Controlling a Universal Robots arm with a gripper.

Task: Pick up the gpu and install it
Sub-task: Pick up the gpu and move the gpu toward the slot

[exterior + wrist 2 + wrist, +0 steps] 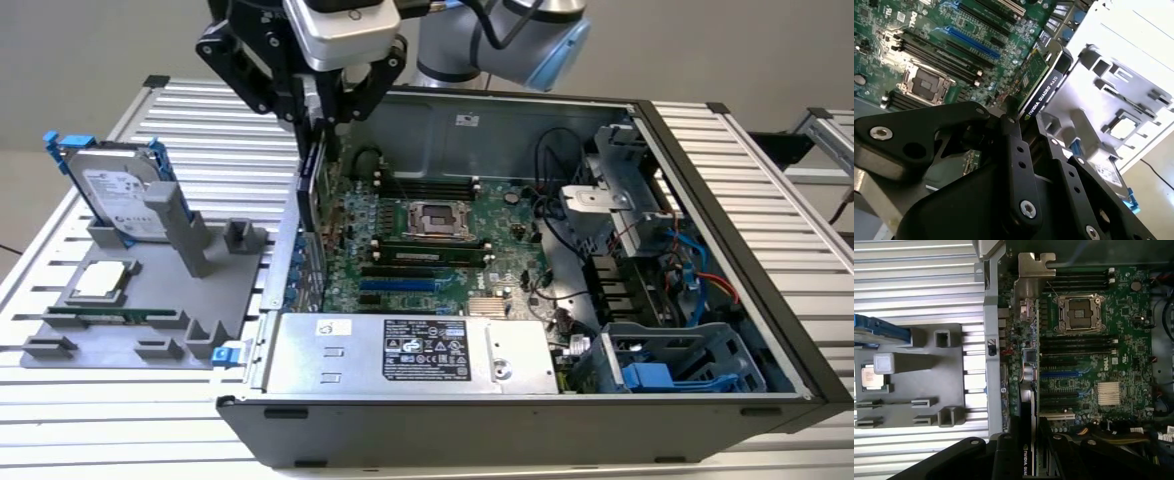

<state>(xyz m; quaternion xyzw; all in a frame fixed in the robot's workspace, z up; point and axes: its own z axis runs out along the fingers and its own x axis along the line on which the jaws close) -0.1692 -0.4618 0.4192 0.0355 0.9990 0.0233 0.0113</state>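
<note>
Exterior view: an open computer case (729,250) lies on the ribbed table (747,140). A grey fixture (160,285) sits beside it, toward the table's edge at the exterior view's left.
Case contents: a green motherboard (454,250) on the floor, a silver power supply (400,350) along the near wall, and a blue drive caddy (647,380) in the near corner at the exterior view's right.
Fixture contents: a hard drive (120,195) upright at its far corner, a processor (104,282) lying flat, and a memory stick (114,315) by its near edge.
gpu (316,200): upright and edge-on above the case, just beside the wall that faces the fixture. It touches no slot.
Second wrist view: the gpu's (1040,85) black edge and green face, above the motherboard's long slots.
First wrist view: the card's (1026,455) thin edge, plus the processor socket (1078,312) and a finned heatsink (1109,392).
Gripper (327,115): closed on the gpu, with 2 fingers (1015,150) clamping its opposite faces.
</note>
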